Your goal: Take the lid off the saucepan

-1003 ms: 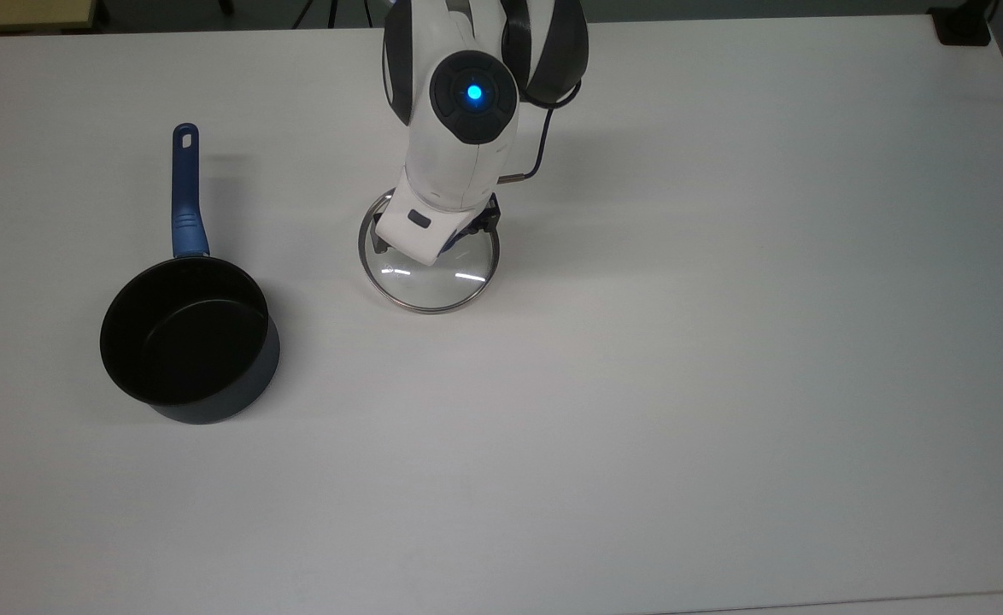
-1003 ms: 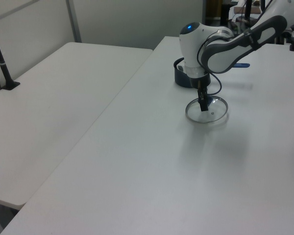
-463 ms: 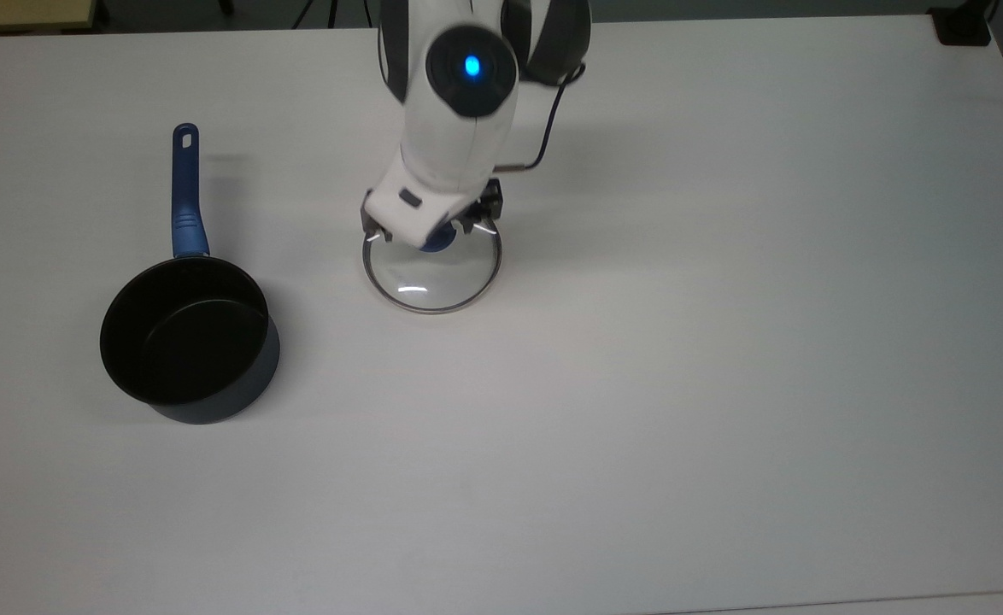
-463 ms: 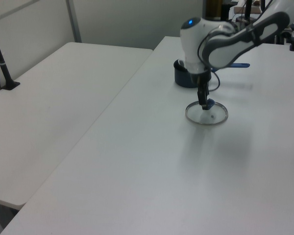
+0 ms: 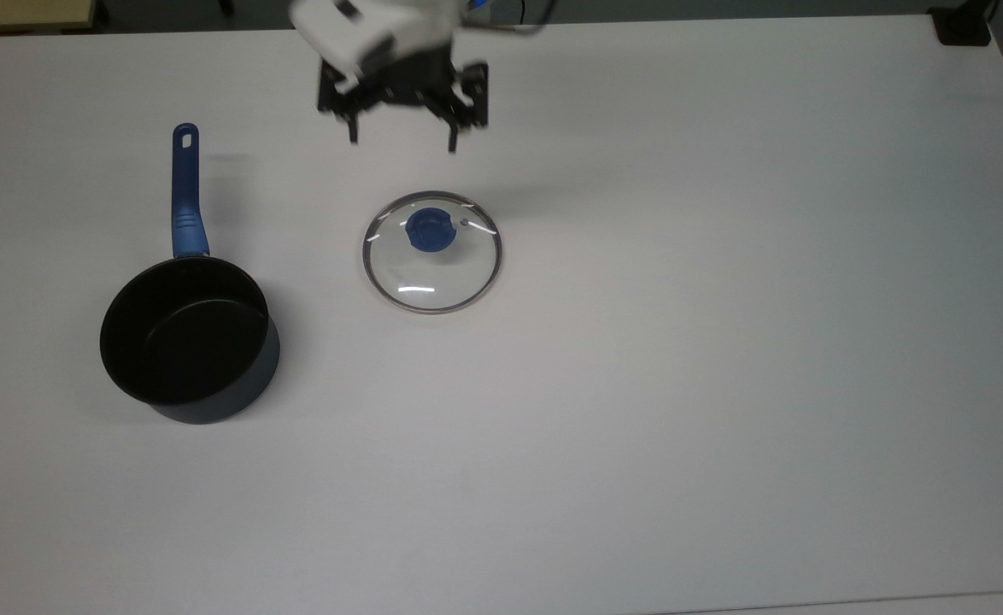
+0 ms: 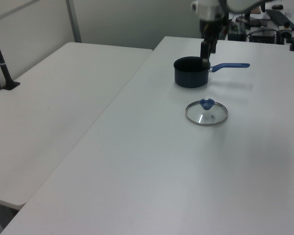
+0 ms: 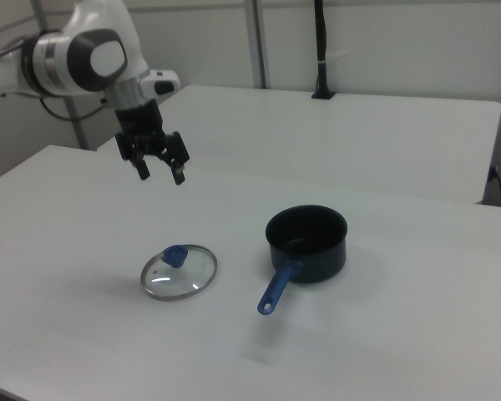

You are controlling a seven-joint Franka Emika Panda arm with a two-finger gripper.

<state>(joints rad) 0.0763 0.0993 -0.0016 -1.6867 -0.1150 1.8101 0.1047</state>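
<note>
Top view. We take the lid (image 5: 432, 252) as our landmark: it lies flat on the white table (image 5: 724, 342), knob (image 5: 431, 229) up, off the saucepan (image 5: 187, 337). The saucepan stands uncovered, well apart from the lid toward the top view's left, its black inside exposed and its handle (image 5: 184, 191) running straight away toward the top edge. The gripper (image 5: 401, 141) hangs above the lid, seen toward the top edge, clear of it. Its two dark fingers are spread wide and point down toward the lid's side of the table, with nothing between them. We see the white wrist housing (image 5: 365, 26) just behind the fingers.

Left view. The lid (image 6: 207, 112) lies in the middle of the long table (image 6: 152, 186). The saucepan (image 6: 191, 72) stands behind it, farther from the camera, with its handle (image 6: 230, 65) reaching toward the left view's right. The gripper (image 6: 206, 49) is raised well above the lid, seen edge-on in front of the saucepan, and hangs straight down from the wrist.

Right view. The lid (image 7: 179, 271) rests flat with the saucepan (image 7: 306, 242) beside it toward the right view's right, the two apart. The pan's handle (image 7: 277, 289) points toward the camera. The gripper (image 7: 159, 171) is held high above the lid, its fingers (image 7: 179, 174) parted and empty. The arm (image 7: 83, 54) bends in from the right view's left, and the wrist turns downward over the table (image 7: 384, 351).
</note>
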